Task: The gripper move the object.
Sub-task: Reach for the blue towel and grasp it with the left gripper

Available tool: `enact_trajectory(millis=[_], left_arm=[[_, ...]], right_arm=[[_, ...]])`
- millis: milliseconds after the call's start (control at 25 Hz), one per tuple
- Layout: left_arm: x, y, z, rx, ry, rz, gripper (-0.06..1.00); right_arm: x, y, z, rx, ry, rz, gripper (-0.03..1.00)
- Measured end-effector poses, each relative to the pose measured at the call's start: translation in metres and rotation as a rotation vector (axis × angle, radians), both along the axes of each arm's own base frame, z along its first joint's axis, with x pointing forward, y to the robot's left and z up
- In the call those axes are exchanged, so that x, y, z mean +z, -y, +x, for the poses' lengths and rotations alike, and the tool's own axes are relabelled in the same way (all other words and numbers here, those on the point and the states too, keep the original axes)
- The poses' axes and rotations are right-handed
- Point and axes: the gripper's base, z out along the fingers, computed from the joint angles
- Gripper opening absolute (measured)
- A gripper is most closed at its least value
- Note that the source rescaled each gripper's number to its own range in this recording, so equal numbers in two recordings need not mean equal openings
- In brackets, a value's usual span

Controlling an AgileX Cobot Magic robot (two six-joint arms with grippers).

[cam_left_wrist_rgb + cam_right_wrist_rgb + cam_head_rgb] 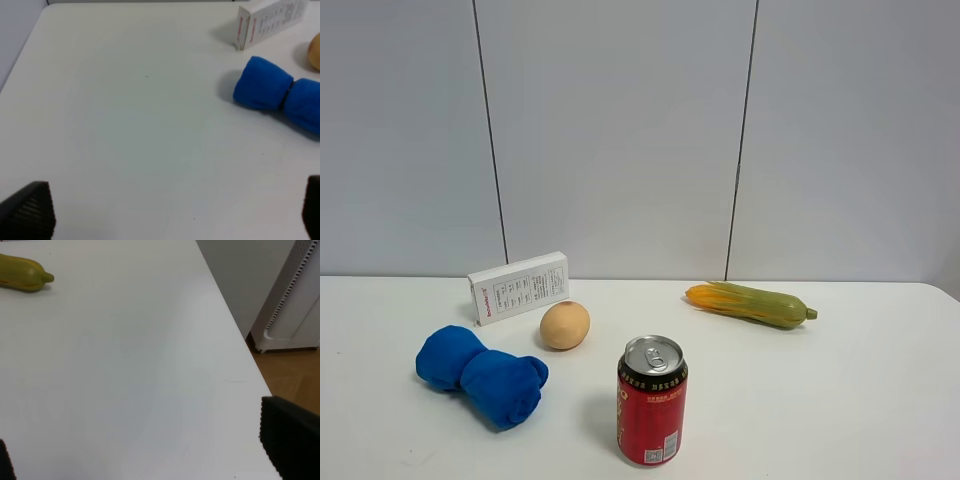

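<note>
On the white table (840, 390) lie a red soda can (652, 402) standing upright at the front, a tan egg (565, 325), a rolled blue cloth (482, 375), a white box (519, 287) and a green squash (752, 304). Neither gripper shows in the exterior high view. My left gripper (170, 217) is open and empty over bare table, apart from the blue cloth (280, 95), the box (270, 20) and the egg (315, 50). My right gripper (145, 455) is open and empty near the table's right edge, far from the green squash (22, 274).
A grey panelled wall (620, 130) stands behind the table. In the right wrist view the table edge (235, 345) drops to a wooden floor (295, 375) with a white perforated unit (295, 300) beside it.
</note>
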Motion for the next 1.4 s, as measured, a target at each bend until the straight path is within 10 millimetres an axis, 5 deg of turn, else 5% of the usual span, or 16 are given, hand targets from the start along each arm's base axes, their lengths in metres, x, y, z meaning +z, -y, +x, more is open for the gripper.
enact_trajectory(millis=[1000, 1400], left_arm=[[0.001, 0.008, 0.002, -0.021, 0.001, -0.154, 1.00], [0.019, 0.005, 0.052, -0.008, -0.150, -0.189, 1.00]], right_arm=[[0.000, 0.000, 0.000, 0.000, 0.000, 0.000, 1.00], [0.000, 0.000, 0.000, 0.000, 0.000, 0.000, 1.00]])
